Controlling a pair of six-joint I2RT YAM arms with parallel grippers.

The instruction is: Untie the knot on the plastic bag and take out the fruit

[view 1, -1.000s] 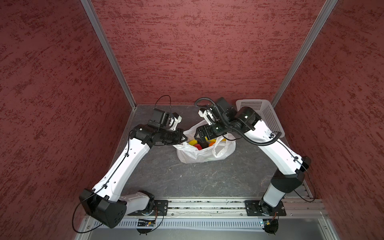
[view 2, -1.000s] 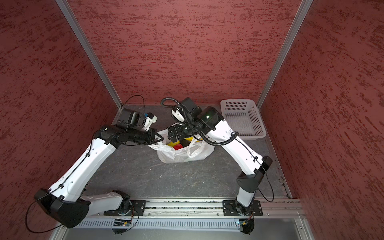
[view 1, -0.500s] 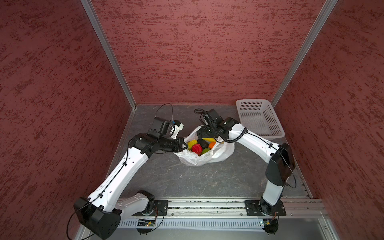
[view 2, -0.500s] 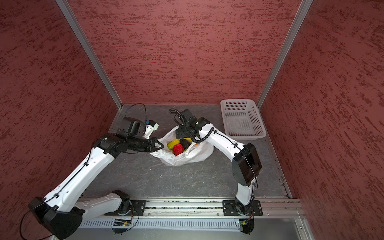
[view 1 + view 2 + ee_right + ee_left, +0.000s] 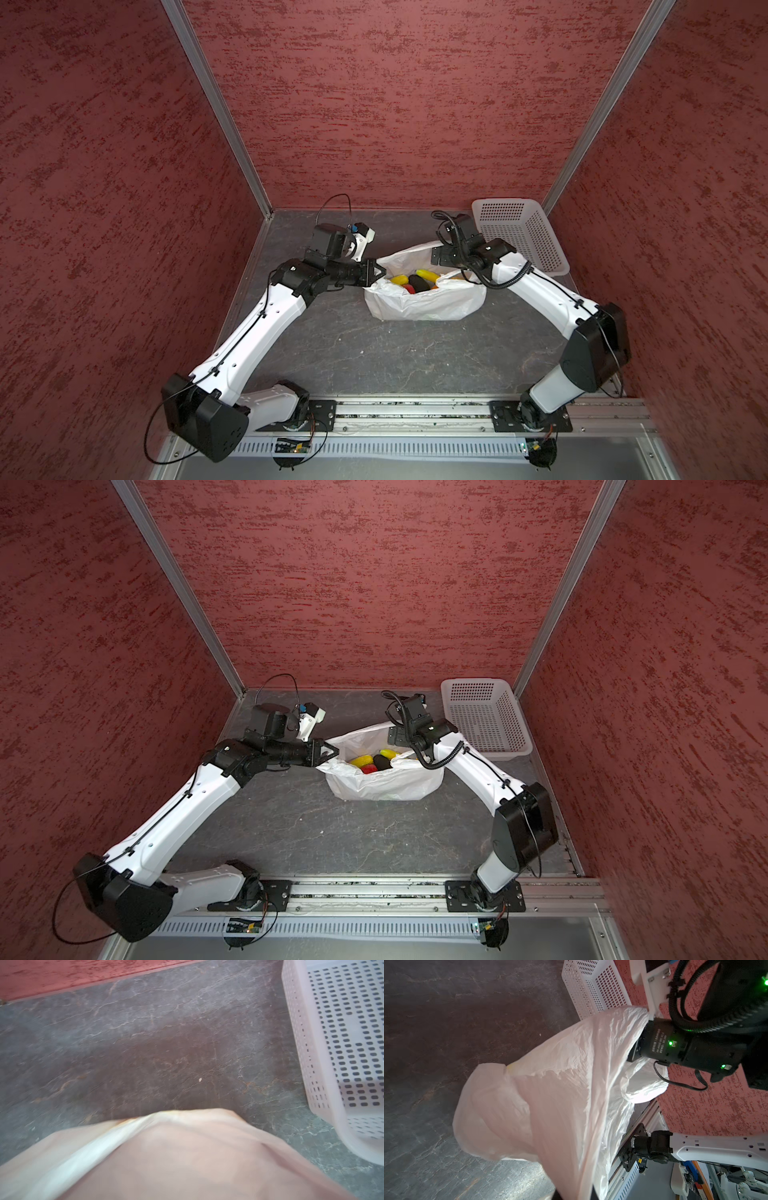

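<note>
On the black motor housing of the right arm, in the left wrist view, small white print reads "DAMIAO"; the lines beside it are too small to read

Red mottled walls stand at nine, twelve and three o'clock, joined by metal posts. Grey veined floor; metal rail at six.

Crinkly white plastic bag before perforated basket on grey table
</note>
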